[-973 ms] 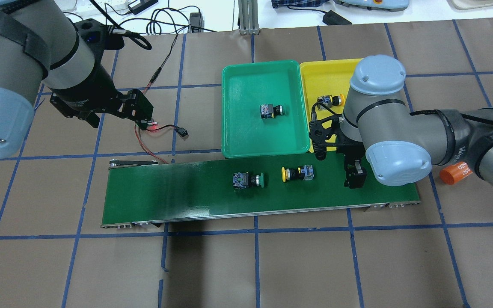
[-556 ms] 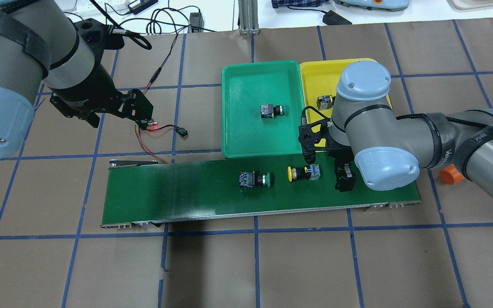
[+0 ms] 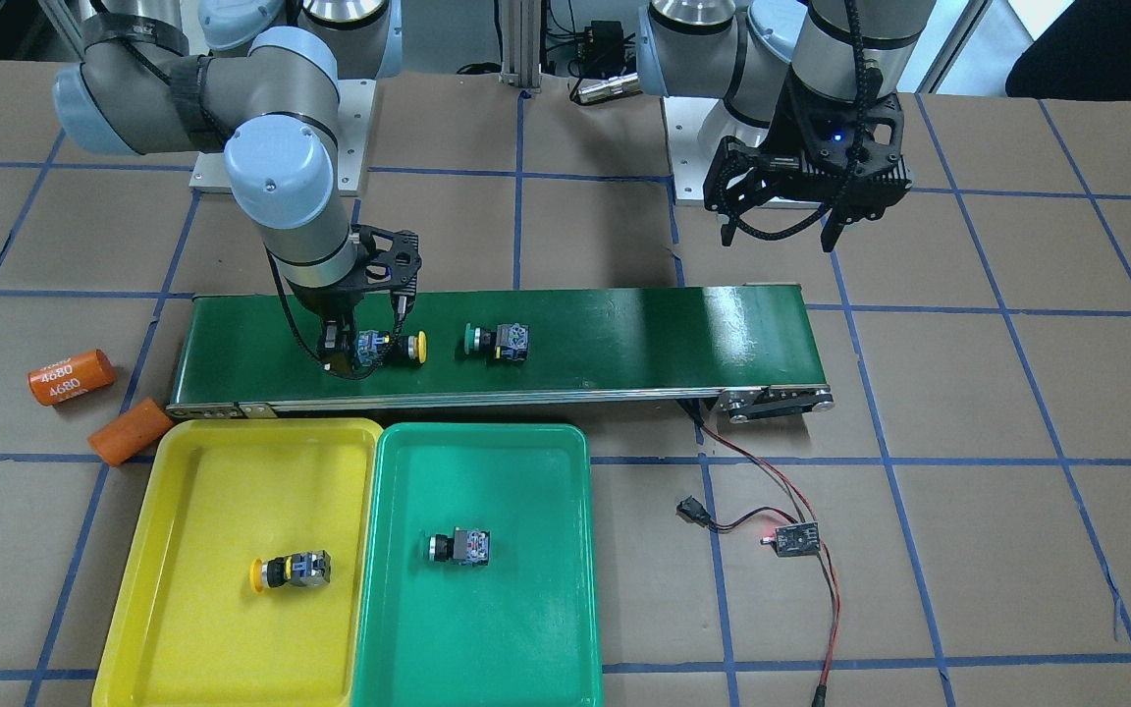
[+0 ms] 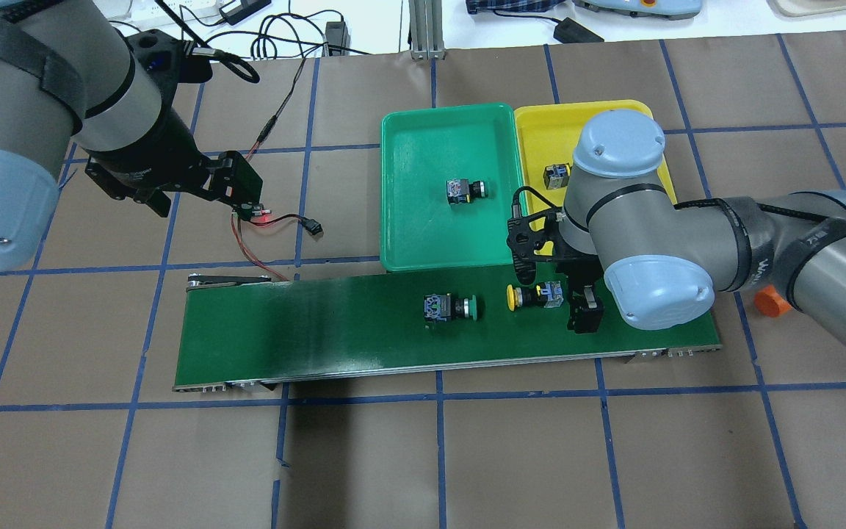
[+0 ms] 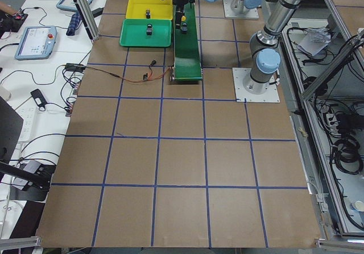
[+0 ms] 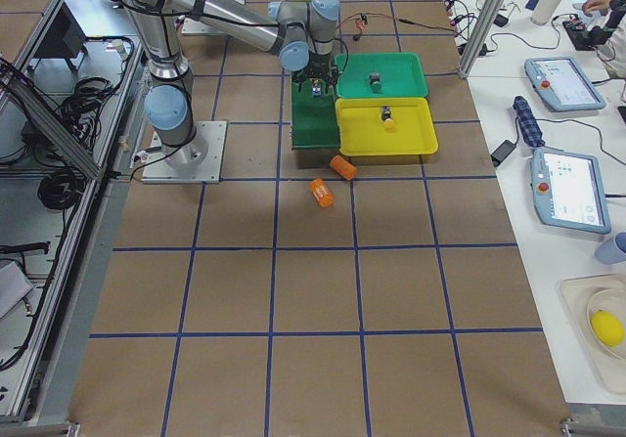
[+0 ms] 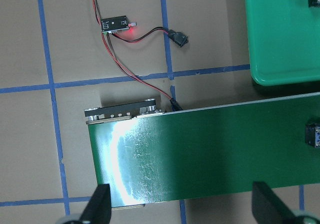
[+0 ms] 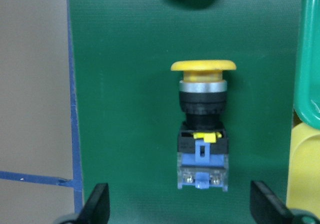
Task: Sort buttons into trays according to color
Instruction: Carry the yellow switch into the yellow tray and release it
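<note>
On the belt, a yellow button (image 8: 202,134) lies on its side with my right gripper (image 8: 181,208) open just above it, one finger on each side. It also shows as the yellow button (image 4: 533,295) under the right wrist. A green button (image 4: 452,308) lies further left on the belt. The green tray (image 4: 401,250) holds one button (image 4: 465,190), whose cap colour I cannot make out. The yellow tray (image 3: 192,491) holds a yellow button (image 3: 289,571). My left gripper (image 7: 182,209) hangs open and empty above the belt's left end.
The dark green conveyor belt (image 4: 305,330) runs along the front of the two trays. Two orange cylinders (image 3: 70,376) lie off the belt's end on the robot's right. A small sensor board (image 3: 793,538) with red and black wires lies near the belt's other end.
Both buttons on the belt have drifted to the right. My right gripper has moved left along the belt and now stands over the yellow button. The left arm has stayed still.
</note>
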### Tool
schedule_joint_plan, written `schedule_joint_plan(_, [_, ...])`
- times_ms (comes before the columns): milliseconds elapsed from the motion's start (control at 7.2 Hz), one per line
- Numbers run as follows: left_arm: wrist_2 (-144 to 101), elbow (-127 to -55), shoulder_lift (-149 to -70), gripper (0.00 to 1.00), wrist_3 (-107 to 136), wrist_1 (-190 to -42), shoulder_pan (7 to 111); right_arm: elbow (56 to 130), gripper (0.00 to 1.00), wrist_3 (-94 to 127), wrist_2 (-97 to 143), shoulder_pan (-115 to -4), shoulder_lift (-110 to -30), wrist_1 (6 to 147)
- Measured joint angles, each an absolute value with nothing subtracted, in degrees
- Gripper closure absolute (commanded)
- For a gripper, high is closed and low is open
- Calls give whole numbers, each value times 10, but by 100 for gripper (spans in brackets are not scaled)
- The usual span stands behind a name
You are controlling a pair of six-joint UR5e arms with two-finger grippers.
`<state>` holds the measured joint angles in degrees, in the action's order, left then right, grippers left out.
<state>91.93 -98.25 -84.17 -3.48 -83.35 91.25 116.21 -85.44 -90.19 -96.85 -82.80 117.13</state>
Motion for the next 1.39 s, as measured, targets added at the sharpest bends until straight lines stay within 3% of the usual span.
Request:
schedule_joint_plan(556, [919,-982,-841,0,-33,-832,913,1162,8,-856,-893,-969,-816,1184])
schedule_joint_plan(695, [919,-982,-841,0,-32,-831,913,1162,21,-855,-893,-969,-806,1194])
schedule_joint_plan(834, [919,-982,-841,0,-31,-831,913,1162,41,-855,-895,-969,-799,1202])
schedule_joint_plan(973, [919,-982,-841,0,-30,-831,913,1160,69,-857,-901,-969,-798,1205])
schedule_joint_plan(1112, [919,-982,-841,0,-30,-831,913,1156,86,-858,-919,-969,-799,1208])
schedule_joint_plan(1251, [919,-982,-840,0,-30,-831,913,1155,100,-861,-950,-969,-801,1211])
schedule_joint_plan(1390, [919,-982,-840,0,-30,-831,913,1154,100,-865,-977,-969,-802,1212])
